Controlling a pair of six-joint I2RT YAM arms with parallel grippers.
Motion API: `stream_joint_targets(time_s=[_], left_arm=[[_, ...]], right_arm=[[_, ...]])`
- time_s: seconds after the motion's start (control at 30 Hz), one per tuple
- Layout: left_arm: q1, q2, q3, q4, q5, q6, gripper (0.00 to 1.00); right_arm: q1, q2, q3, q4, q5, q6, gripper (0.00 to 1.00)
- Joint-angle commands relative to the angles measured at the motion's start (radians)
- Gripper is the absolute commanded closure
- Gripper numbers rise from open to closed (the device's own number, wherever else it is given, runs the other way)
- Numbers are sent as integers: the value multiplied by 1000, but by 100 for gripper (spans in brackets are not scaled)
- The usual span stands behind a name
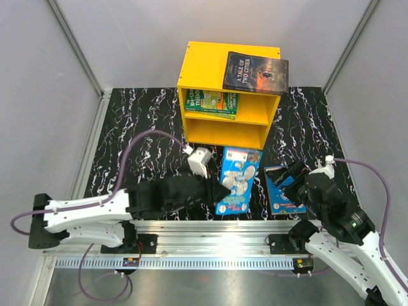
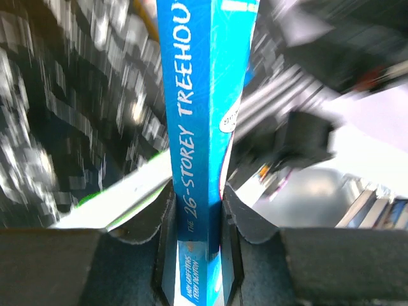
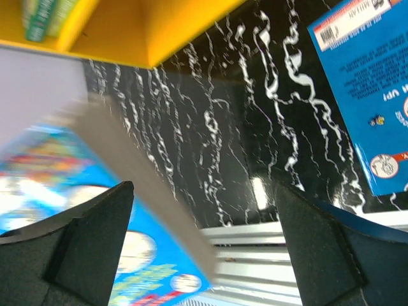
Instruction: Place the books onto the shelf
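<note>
The left gripper (image 2: pixel 199 217) is clamped on the blue "26-Storey Treehouse" book (image 1: pixel 238 182) at its spine edge, with a finger (image 2: pixel 245 223) pressed against each cover. The book is over the black marbled table (image 1: pixel 140 121), at 6 o'clock from the yellow shelf (image 1: pixel 210 60) and just in front of it. Green books (image 1: pixel 213 102) lie in the shelf's upper compartment. "A Tale of Two Cities" (image 1: pixel 255 71) lies flat on the shelf top toward its 3 o'clock side, slightly overhanging that edge. The second blue book (image 1: pixel 274 188) lies flat at 5 o'clock from the shelf. It is partly under the right gripper (image 1: pixel 292 177), whose jaws stand wide apart and hold nothing.
</note>
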Motion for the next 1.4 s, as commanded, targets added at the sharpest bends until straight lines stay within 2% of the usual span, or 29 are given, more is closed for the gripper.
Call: stream_joint_targets(time_s=[0.0,0.1,0.23,0.27,0.37,0.6,0.63,0.67,0.73,0.87,0.97,1.0,1.03,1.13,1.23,1.27,1.37], left_arm=[[79,-41,208,26,-89,253,100],[168,16,339,130,-51,278,100],[204,82,400,412,-158,251,100],[205,92,382,592,-228,241,100],[221,183,359,949,-357,198,100],[281,644,791,1119,-414,27,100],[282,690,913,1126,-442,19,100],[281,782,973,1109,-509,11,100],[279,858,1157,1075,-566,23,100],[282,1013,1362,960,-710,2,99],[287,1048,1400,925,-758,-33,89],[287,1050,1400,916,-767,-56,82],[287,1053,1402,907,-773,-64,62],[304,1073,1416,809,-781,-124,43],[337,1074,1385,666,-740,-300,40],[346,1074,1373,664,-703,-343,40],[357,1091,1365,647,-683,-351,37]], right_arm=[[1,-1,60,-10,91,-13,0],[1,3,95,-14,104,-20,0],[1,-33,115,-34,110,-12,0],[3,-46,121,-42,113,-4,0],[1,-99,130,-82,128,6,0],[3,-184,175,-229,168,17,0],[3,-195,180,-241,168,17,0],[1,-198,189,-264,167,20,0],[3,-205,199,-286,162,20,0],[3,-205,239,-342,159,11,0],[1,-205,255,-358,160,0,0],[3,-205,255,-361,162,-3,0],[3,-205,256,-361,160,-6,0],[3,-210,258,-362,156,-7,0],[3,-224,253,-364,150,0,0],[1,-228,252,-370,148,5,0],[3,-250,247,-388,148,19,0]])
